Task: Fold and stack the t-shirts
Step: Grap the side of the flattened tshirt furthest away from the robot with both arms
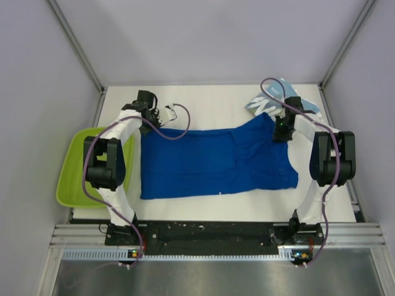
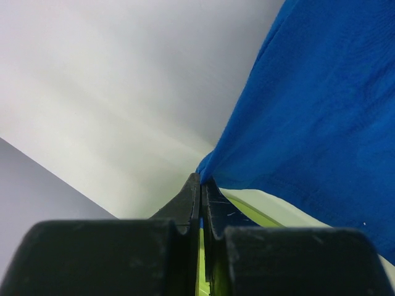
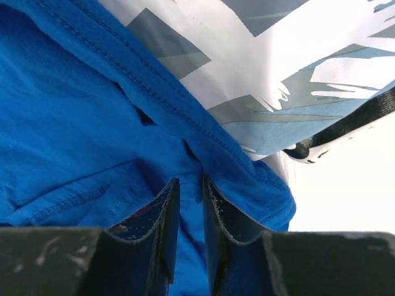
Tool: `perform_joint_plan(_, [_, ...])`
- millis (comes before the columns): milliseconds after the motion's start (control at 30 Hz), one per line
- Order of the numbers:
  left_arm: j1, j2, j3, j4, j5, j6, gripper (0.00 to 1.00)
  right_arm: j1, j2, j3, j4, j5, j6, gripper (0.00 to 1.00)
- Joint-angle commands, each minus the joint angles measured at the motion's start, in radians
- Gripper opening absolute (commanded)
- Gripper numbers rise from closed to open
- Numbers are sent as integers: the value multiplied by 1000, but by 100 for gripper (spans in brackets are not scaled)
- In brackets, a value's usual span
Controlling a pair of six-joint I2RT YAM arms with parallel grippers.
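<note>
The royal blue t-shirt lies spread across the middle of the white table, plain side up. My left gripper is shut on its far left corner; in the left wrist view the jaws pinch the cloth edge and the shirt hangs off to the right. My right gripper is at the shirt's far right corner, jaws closing on a fold of blue cloth. The teal-blue t-shirt with white lettering lies bunched at the back right, just beyond the right gripper.
A lime-green plastic tub sits off the table's left edge, beside the left arm; it also shows below the left jaws. Grey walls enclose the table on three sides. A purple cable crosses the teal-blue shirt.
</note>
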Motion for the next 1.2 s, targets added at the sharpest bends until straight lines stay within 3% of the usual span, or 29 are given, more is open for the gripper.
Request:
perform_joint_plan(0, [1,-2,1,15,14,-7,0,-5,24,45,30,-33,10,19])
perform_joint_plan(367, [1,-5,4,12,14,-5,0,-33,33,31,28,16,11,18])
perform_joint_plan(567, [1,-2,6,12,12,-7,0,-33,40,37,28,19,2,0])
perform_joint_plan(1167, [1,-5,21,15,8,-3,0,-32,-252,13,16,-102,-9,0])
